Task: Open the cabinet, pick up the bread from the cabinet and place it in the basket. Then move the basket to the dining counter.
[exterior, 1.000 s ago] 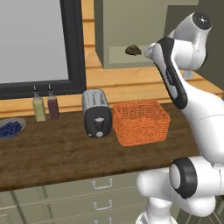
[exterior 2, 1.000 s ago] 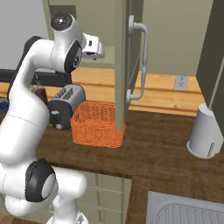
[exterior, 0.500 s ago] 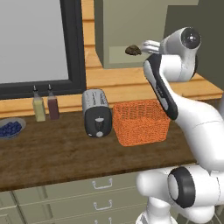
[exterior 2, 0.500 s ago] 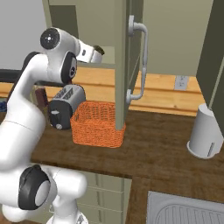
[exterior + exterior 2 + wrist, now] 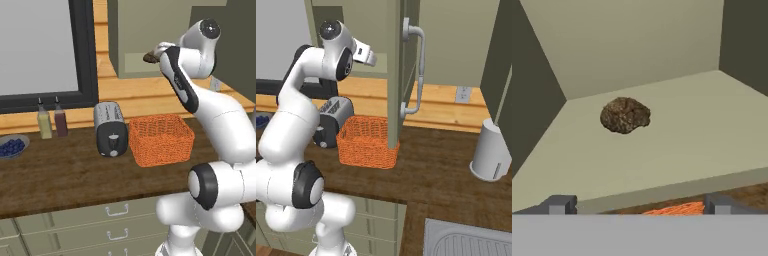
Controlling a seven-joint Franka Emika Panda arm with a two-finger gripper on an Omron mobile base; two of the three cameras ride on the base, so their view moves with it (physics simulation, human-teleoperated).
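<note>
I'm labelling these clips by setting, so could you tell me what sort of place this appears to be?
It looks like a rendered kitchen: a toaster and an orange basket stand on a wooden worktop with drawers below, and an open wall cabinet holds bread.

Bread (image 5: 625,115) on cabinet (image 5: 677,130) shelf, basket (image 5: 161,139) below right of toaster (image 5: 111,130)

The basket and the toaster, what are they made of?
The basket looks like woven wicker or straw, matte orange: its sides show a fine criss-cross weave. The toaster looks like shiny silver metal with black, probably plastic, ends.
</note>
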